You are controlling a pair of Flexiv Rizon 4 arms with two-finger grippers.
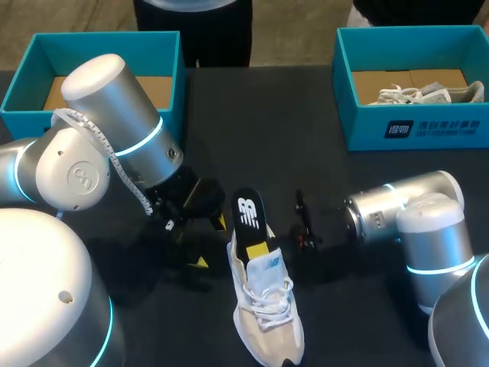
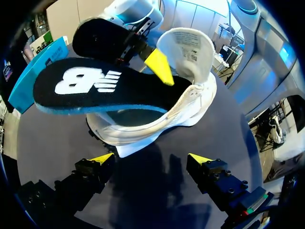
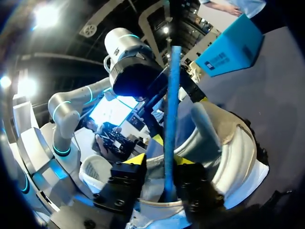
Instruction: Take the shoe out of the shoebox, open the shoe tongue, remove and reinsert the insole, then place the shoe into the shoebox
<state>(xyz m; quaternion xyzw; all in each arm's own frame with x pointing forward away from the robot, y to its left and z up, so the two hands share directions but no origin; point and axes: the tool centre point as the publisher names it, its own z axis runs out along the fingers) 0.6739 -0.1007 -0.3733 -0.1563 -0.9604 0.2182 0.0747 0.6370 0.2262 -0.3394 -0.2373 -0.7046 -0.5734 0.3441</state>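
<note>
Surroundings: two teal shoeboxes at the far side of the black table [image 1: 260,130]; the left shoebox [image 1: 164,46] shows only its cardboard floor, and the right shoebox [image 1: 412,122] holds a second shoe [image 1: 428,93].
In the way: left arm's big joint covers the left shoebox's near edge; the insole [image 1: 246,212] stands edge-on across the right wrist view.
Shoe [image 1: 267,313]: on the table, well clear of both boxes, toe toward the robot, tongue [image 2: 188,47] lifted.
Insole: black, partly out, slanting up over the heel.
Right gripper [image 1: 256,246]: reaches in from the right, low over the table, fingers parted around the insole at the shoe's opening.
Left gripper [image 1: 210,241]: angled down just beside the heel, fingers spread, gripping nothing.
</note>
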